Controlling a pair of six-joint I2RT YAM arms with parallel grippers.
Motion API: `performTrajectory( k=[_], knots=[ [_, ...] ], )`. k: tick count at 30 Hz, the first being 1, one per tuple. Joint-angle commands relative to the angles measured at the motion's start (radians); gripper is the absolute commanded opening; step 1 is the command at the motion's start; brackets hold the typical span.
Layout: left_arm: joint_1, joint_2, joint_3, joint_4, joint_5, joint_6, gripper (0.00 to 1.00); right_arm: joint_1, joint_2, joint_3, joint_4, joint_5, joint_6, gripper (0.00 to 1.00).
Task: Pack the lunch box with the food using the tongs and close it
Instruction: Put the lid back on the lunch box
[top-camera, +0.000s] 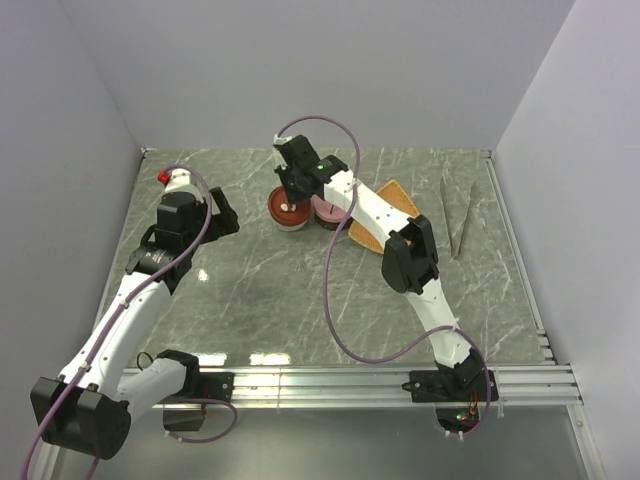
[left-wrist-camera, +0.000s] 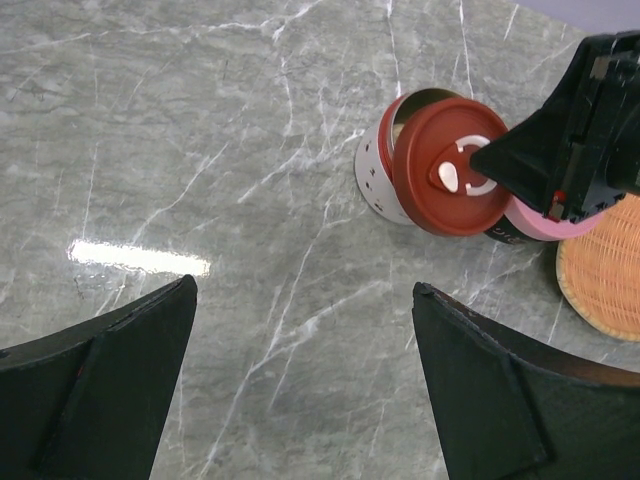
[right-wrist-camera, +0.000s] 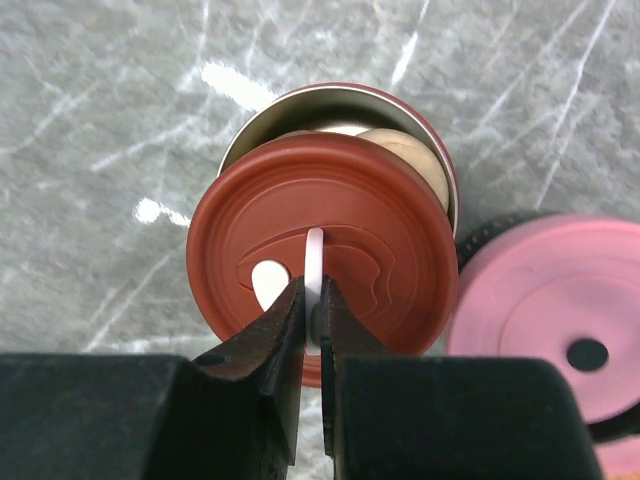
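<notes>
Lunch box (left-wrist-camera: 372, 175) is being closed: the red lid (right-wrist-camera: 385, 215), being pinched by its white loop (right-wrist-camera: 314, 250) in the right gripper (right-wrist-camera: 311, 300), is best centred before being lowered.

1. lunch box (left-wrist-camera: 372, 178): round, white wall, red rim, upright; cream-ball food (right-wrist-camera: 400, 150) inside
2. lid (right-wrist-camera: 320, 240): red-brown disc, tilted over lunch box; mouth partly uncovered
3. tongs (top-camera: 456, 248): silvery, lying flat, well right of lunch box
</notes>
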Motion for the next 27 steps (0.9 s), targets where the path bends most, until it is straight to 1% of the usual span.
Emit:
performTrajectory(
  k=[1,4,8,15,27],
  knots=[
    [0.004,-0.009,0.004,0.005,0.013,0.005,0.95,-0.006,0.056,0.048,0.049,-0.022,0.025,0.00],
    [0.004,-0.015,0.002,-0.004,0.008,0.000,0.95,-0.006,0.056,0.061,0.059,-0.004,0.033,0.00],
    [0.004,-0.021,-0.005,-0.010,0.005,-0.003,0.95,-0.009,0.036,0.047,0.112,0.004,0.054,0.01],
    [0.003,-0.014,-0.008,-0.012,0.008,-0.006,0.95,-0.024,0.028,0.087,0.148,-0.011,0.112,0.02],
    [0.004,0.003,-0.005,-0.010,0.019,-0.008,0.95,-0.029,0.091,0.104,0.126,-0.024,0.112,0.05]
  ],
)
